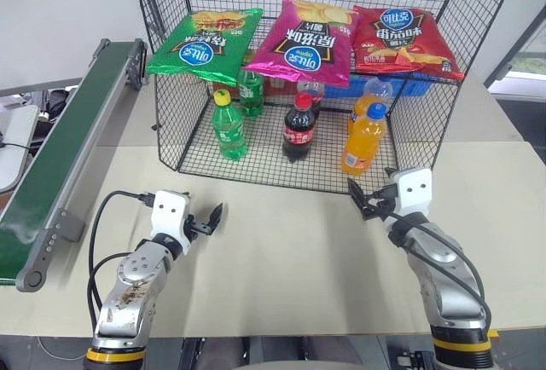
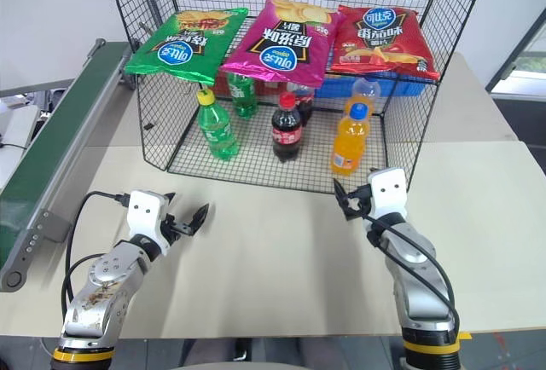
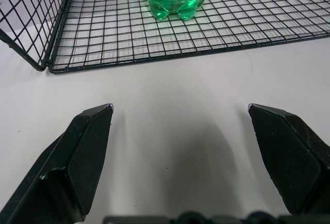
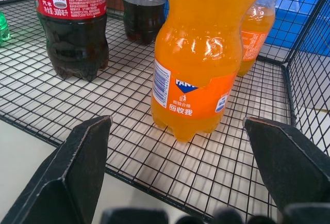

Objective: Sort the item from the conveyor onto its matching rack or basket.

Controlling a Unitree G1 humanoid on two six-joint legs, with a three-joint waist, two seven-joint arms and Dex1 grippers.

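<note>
Bright, even light falls from above on the pale counter (image 1: 281, 251) — shadows are soft and faint, the clearest a grey smudge between the left tool's fingers (image 3: 82, 162) in the left wrist view. Glare glints off the shiny crisp bags (image 1: 309, 42) and the orange bottle (image 4: 206, 53) (small white highlights). Head views stay sharp, with the cage (image 1: 171, 131) walls leaning outward at the edges — wrist views blur the near fingers slightly.

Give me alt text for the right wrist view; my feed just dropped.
A clear plastic bottle of orange soda stands on the black wire-mesh cage floor, straight ahead between the open right end effector's two black fingers. A dark cola bottle with a red label stands beside it, with more bottles behind.
</note>
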